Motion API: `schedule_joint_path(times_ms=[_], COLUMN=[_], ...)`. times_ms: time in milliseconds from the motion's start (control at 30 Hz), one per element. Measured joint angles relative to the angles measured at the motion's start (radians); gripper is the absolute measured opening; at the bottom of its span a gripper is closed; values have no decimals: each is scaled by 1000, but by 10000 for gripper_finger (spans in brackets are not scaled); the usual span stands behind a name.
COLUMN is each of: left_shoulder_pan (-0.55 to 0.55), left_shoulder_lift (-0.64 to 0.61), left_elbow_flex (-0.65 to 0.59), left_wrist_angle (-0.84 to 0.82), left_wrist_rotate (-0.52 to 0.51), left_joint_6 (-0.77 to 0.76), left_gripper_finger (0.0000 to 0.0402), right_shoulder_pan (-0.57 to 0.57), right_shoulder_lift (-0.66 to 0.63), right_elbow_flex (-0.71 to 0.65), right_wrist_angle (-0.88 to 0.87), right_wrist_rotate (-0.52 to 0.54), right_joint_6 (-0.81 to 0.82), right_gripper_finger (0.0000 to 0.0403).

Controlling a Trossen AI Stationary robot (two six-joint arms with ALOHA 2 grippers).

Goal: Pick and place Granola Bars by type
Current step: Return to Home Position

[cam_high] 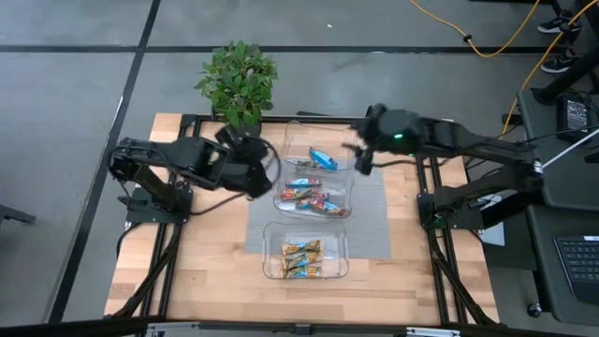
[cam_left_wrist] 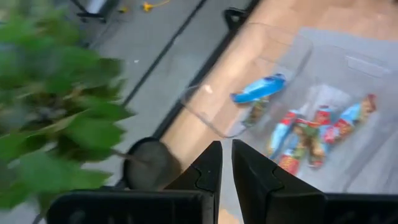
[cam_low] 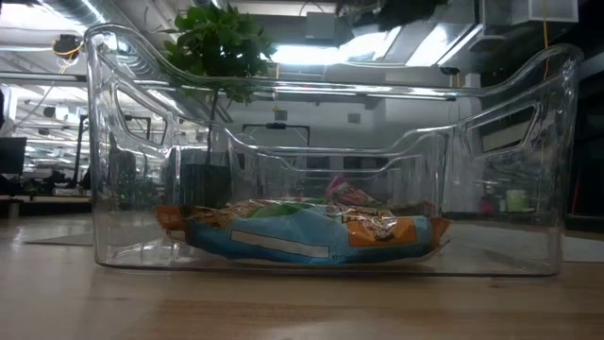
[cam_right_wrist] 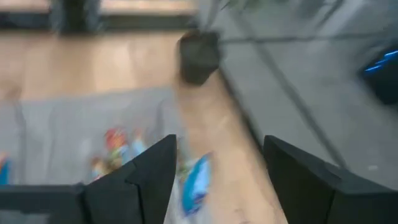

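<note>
Left wrist view first: on the left gripper [cam_left_wrist: 225, 163], only a thin slit between the two dark fingers [cam_left_wrist: 202, 177], all but closed, with nothing pinched and nothing touched. Right wrist view next: on the right gripper [cam_right_wrist: 221, 168], a wide gap between the fingers [cam_right_wrist: 149, 177], spread well apart, likewise empty and clear of every surface. Seen from above, left gripper just left of centre in the high view, held off the table beside the left rims of the top and middle trays; right gripper right of centre and slightly higher in the frame, hanging just past the right rim of the top tray [cam_high: 292, 140]. Outward from there, running down the middle of the high view on a grey mat [cam_high: 370, 225]: a blue-silver granola bar and a multicoloured one in that top tray, a heap of red-multicoloured bars [cam_high: 314, 198] in the middle tray [cam_high: 346, 183], orange-gold bars [cam_high: 301, 253] side by side in the bottom tray [cam_high: 276, 267] at lower centre. Not one kind per tray, none touched by either gripper. Low view, level with the wooden table [cam_low: 283, 302]: clear wall of the bottom tray filling the frame, orange-gold bars flat on its floor at mid-frame. Farther out still, potted plant [cam_high: 239, 80] at the table's far edge, upper left of centre in the high view, close above the left gripper.
</note>
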Motion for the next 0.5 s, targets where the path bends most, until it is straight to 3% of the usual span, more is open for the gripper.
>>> schedule_joint_path(times_ms=[133,267,400,500], left_shoulder_pan=[2,-14,-26,-19], left_shoulder_lift=[-146,-390,-713,-964], left_elbow_flex=[-116,-350,-676,-958], left_wrist_angle=[8,150,447,793], left_wrist_rotate=[-35,-34,52,208], left_joint_6=[-3,5,88,194], left_gripper_finger=[31,31,31,31], right_shoulder_pan=[0,0,0,0], right_shoulder_lift=[-96,-164,-197,-201], right_elbow_flex=[0,0,0,0], right_wrist_angle=[14,-7,-34,-53], right_wrist_rotate=[81,90,86,82], right_joint_6=[35,114,180,211], right_gripper_finger=[241,241,241,241])
